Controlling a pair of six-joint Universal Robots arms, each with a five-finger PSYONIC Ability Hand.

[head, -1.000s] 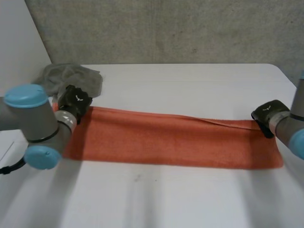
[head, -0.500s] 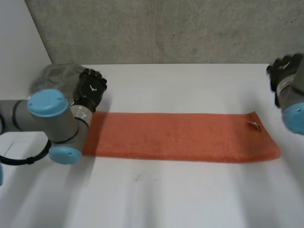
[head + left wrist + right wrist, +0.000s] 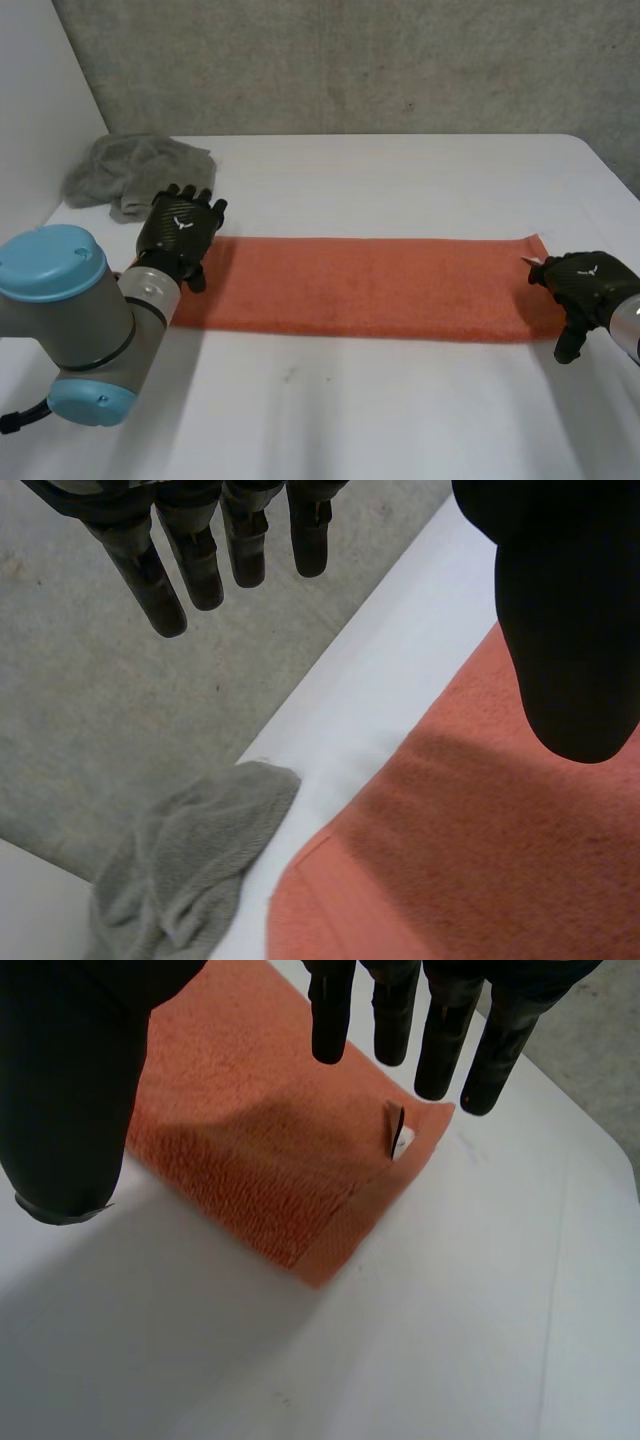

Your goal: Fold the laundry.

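Two open hands, one long orange towel [image 3: 360, 285] lying flat in a strip across the white table [image 3: 400, 180]. Left hand [image 3: 180, 228] hangs over the towel's left end, fingers straight and spread, holding nothing. Right hand [image 3: 585, 285] is over the right end near a small tag [image 3: 398, 1138], fingers straight too. Crumpled grey cloth [image 3: 135, 170] sits at the far left corner.

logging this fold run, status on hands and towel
Left hand open over left end of orange towel. Right hand open over right end. Towel lies flat, a long strip. Grey cloth bunched beyond left end, apart.
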